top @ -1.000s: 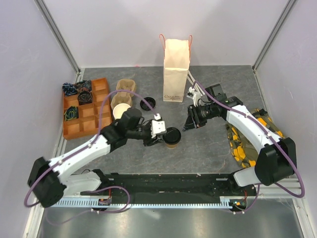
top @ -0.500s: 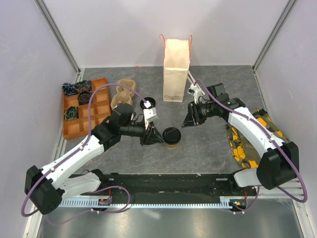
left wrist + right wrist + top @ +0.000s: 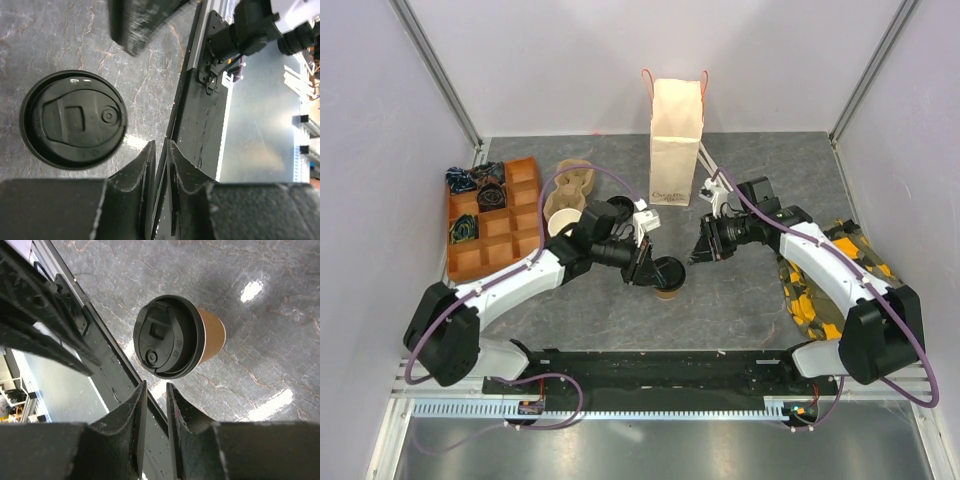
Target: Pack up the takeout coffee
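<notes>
The takeout coffee (image 3: 667, 276), a tan paper cup under a round black lid, stands upright on the grey table between the two arms. My left gripper (image 3: 645, 264) hovers just to its left; in the left wrist view the lid (image 3: 73, 120) lies beside the fingertips, and the left gripper (image 3: 160, 146) holds nothing, its jaws only a narrow slit apart. My right gripper (image 3: 699, 252) hangs to the cup's upper right. From the right wrist the cup (image 3: 172, 336) sits just past the right gripper (image 3: 155, 386), whose jaws stand slightly apart and empty.
A tall paper bag (image 3: 675, 130) stands upright behind the cup. At the left are an orange divided tray (image 3: 525, 190), a stack of lidless cups (image 3: 563, 222) and pulp cup carriers (image 3: 570, 180). A yellow-black bag (image 3: 810, 285) lies right; a black rail (image 3: 670, 366) lines the near edge.
The left arm has swung in and its gripper now sits close beside the cup's left side, jaws narrowed. The right gripper has barely shifted and its jaws have narrowed a little.
</notes>
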`<state>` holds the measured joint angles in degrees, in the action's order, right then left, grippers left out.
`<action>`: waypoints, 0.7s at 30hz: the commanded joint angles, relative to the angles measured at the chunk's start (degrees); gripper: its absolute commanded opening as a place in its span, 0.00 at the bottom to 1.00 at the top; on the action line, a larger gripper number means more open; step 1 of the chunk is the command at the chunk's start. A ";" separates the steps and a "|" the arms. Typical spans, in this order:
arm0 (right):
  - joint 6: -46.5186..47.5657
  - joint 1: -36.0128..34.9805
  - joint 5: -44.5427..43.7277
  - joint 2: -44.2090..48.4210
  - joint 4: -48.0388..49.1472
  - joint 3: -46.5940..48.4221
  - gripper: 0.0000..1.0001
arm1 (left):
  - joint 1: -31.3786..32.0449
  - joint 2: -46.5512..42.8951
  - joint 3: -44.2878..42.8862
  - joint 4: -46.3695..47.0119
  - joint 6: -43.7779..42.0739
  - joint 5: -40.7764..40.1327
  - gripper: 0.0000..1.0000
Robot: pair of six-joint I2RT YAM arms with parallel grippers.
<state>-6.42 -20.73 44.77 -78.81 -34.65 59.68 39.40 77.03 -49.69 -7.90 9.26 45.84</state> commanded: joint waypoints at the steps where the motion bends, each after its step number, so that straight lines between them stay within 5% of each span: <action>1: 0.35 0.16 0.76 2.07 1.17 -0.97 0.29 | -0.46 3.11 -2.52 4.29 4.89 1.88 0.21; 21: 0.79 -1.15 -1.35 1.20 0.90 -1.32 0.22 | -4.68 11.65 -0.58 9.57 9.11 4.08 0.13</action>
<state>-6.22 -20.97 44.31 -77.58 -34.72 57.54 35.03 88.09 -50.06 -1.56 16.34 47.68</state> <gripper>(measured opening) 0.224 0.132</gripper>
